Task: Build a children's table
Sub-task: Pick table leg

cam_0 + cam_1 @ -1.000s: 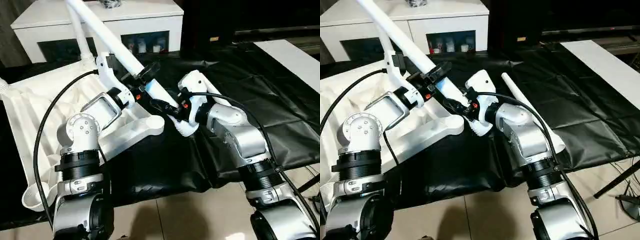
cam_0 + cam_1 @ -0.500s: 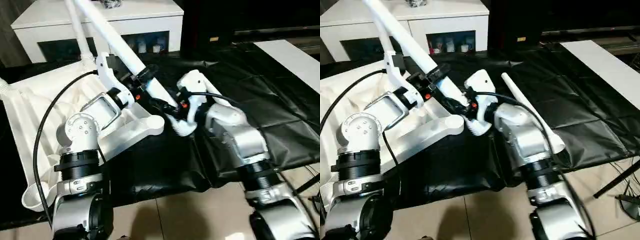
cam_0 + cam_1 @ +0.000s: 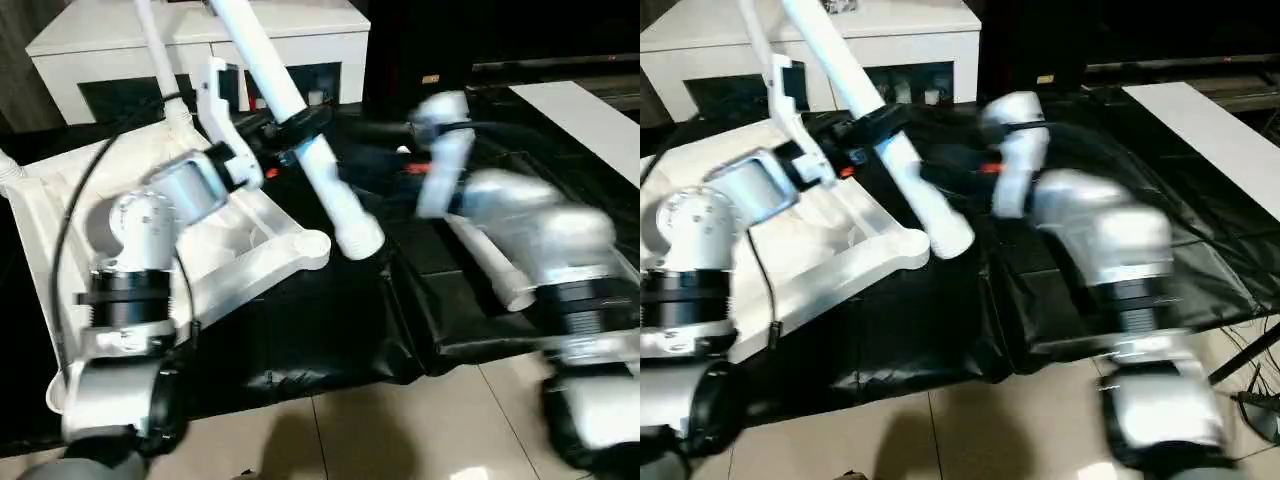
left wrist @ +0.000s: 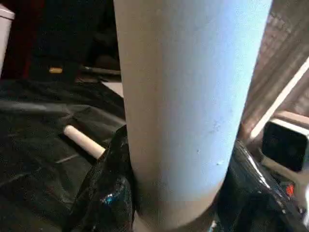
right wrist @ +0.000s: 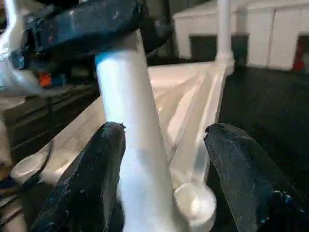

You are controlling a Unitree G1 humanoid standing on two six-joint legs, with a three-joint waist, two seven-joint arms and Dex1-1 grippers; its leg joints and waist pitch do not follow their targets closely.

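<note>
Right pincer (image 5: 164,169) blurred; leg (image 3: 300,130) top cropped

Leg (image 3: 300,125) slants above tabletop (image 3: 60,230); cabinet (image 3: 200,40) behind.

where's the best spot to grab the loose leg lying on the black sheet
Grip the loose leg around mid-shaft, coming down from above with fingers closing across its width. It lies flat on the black sheet, a round tapered tube with its flared end toward the table edge, so the middle should balance better than either end.
</note>
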